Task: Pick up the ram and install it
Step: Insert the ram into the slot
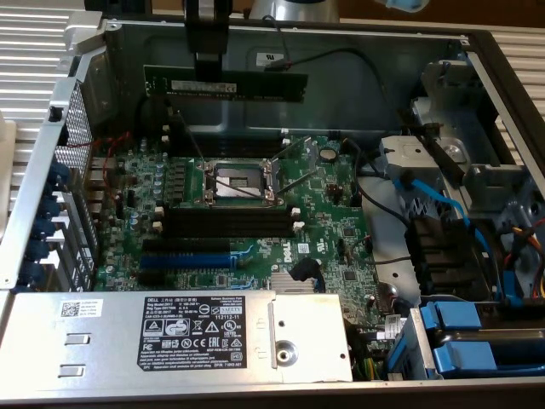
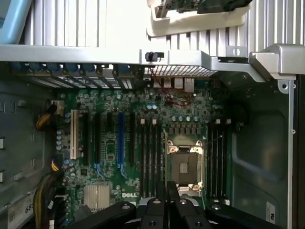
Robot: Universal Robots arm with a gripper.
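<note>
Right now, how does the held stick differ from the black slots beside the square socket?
The ram is a dark green board; the memory slots are black. The ram is held in the air by the gripper; the memory slots sit fixed on the motherboard, empty. Both are long, narrow and lie parallel.

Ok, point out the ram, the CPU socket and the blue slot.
ram [image 1: 264, 86], exterior view, board face beside its label
CPU socket [image 1: 239, 180], exterior view, its dark centre
blue slot [image 2: 120, 138], wrist view, midway along it
</note>
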